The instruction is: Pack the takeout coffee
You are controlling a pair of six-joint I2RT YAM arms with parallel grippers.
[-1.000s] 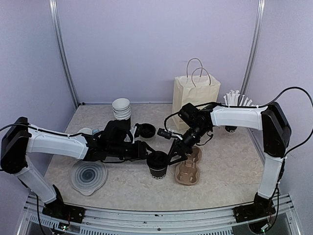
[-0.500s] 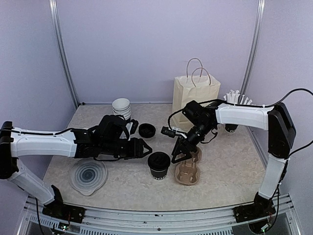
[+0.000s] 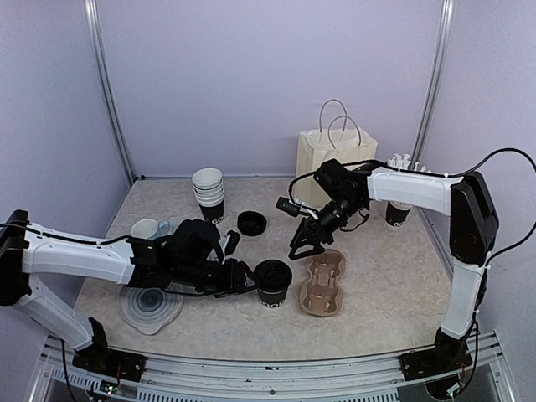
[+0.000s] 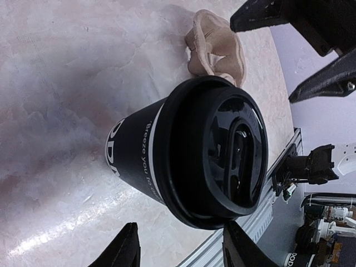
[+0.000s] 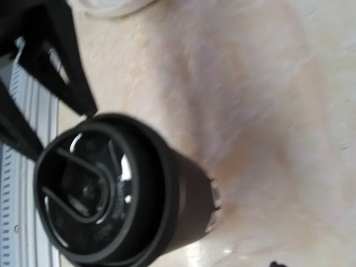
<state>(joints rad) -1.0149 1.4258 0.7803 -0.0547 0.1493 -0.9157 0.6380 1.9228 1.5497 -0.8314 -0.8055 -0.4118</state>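
Observation:
A black takeout coffee cup with its black lid on stands on the table, left of the brown pulp carrier tray. My left gripper sits low at the cup's left side, open. In the left wrist view the cup fills the middle, its lid rim just reaching the gap at my left gripper. My right gripper hangs open above and behind the cup and tray, holding nothing. The right wrist view shows the cup blurred from above.
A paper bag stands at the back. A stack of lidless cups and a loose black lid lie behind the left arm. A cup of straws is at the right. A clear lid and a white cup lie left.
My left gripper moved closer to me beside the cup. My right gripper lifted up and back, away from the cup and tray. The cup stayed in place.

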